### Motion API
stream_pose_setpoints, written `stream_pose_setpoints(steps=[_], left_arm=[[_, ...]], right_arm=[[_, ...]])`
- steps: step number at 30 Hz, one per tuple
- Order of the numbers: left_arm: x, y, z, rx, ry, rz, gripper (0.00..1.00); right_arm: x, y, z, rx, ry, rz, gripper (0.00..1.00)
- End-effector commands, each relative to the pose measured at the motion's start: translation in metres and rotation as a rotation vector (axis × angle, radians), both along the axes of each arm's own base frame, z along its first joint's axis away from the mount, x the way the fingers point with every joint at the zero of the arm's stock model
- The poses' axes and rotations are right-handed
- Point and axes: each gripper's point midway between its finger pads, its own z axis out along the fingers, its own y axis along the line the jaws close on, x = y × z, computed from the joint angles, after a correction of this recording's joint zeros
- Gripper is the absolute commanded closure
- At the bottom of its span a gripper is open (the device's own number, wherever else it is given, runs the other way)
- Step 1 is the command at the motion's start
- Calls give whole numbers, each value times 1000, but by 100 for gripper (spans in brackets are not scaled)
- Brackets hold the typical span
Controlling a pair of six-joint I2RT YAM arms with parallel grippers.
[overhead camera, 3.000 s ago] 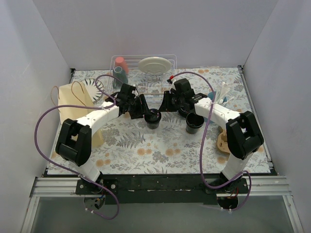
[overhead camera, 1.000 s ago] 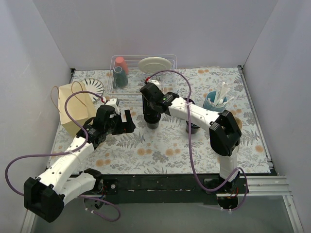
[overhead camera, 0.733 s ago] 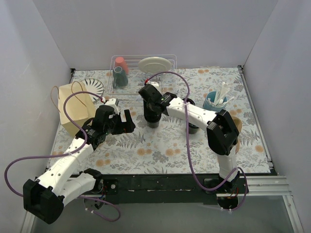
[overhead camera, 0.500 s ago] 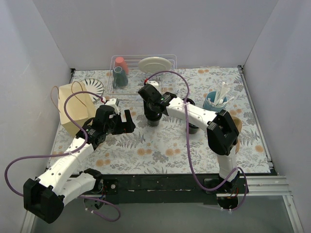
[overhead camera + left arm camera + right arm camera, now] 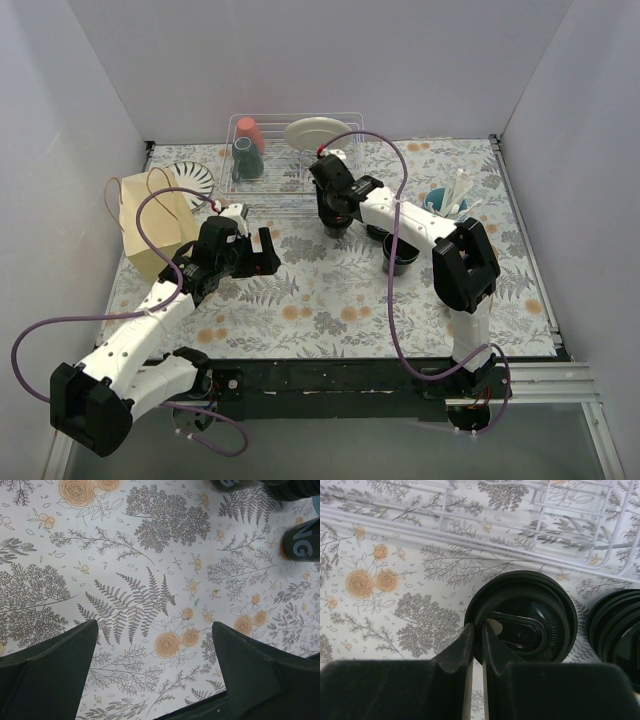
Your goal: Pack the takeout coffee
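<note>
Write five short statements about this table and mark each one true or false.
1. The paper bag is at the table's left side. True.
2. The cup below the right gripper has a lid on. True.
3. The right gripper's fingers are spread wide. False: they are nearly together.
4. The left gripper grips the paper bag. False: it is open over the mat, holding nothing.
5. The red tumbler lies on the mat. False: it is in the wire rack.

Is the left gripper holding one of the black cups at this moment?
No, the left gripper is open, and only the flowered table cover shows between its fingers.
</note>
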Motion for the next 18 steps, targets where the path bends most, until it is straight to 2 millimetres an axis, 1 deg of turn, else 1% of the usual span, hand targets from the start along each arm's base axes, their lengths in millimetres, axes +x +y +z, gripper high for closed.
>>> stream_pose_setpoints(steps=[1,3,5,6,7,8,9,10,12,13,15,16,17,18], left_arm=[[2,-4,2,-2,-17,-23,2],[3,-2,5,2,-24,-19,2],[3,-2,8,3,-32,-19,2],[5,-2,15,-1,-46,-21,2],[5,-2,19,-2,-55,-23,2],[6,-2,23,0,-56,-19,2],[9,-3,37,-8,-82,-19,2],[12,-4,44,-10,-93,-20,2],[13,-4,55,-7,-96,-21,2],[19,-7,75,-24,-129,-21,2],[22,-4,90,-18,-149,-3,2],[26,-4,110,-29,-185,7,2],[26,-3,118,-26,-187,12,2],[29,0,126,-20,-200,33,2]], right_arm=[[9,-12,8,-3,-16,25,88],[11,-14,9,5,-14,31,84],[12,-13,13,6,-22,46,78],[14,-12,19,15,-31,53,76],[16,-12,21,16,-34,55,71],[16,-13,24,14,-30,58,69],[17,-14,28,17,-33,58,69],[20,-12,37,26,-47,58,66],[20,-15,42,18,-48,58,65],[20,-14,48,25,-55,59,64],[18,-16,53,31,-57,60,63],[17,-17,56,32,-59,60,63],[15,-18,62,39,-62,59,63],[13,-19,64,39,-62,59,63]])
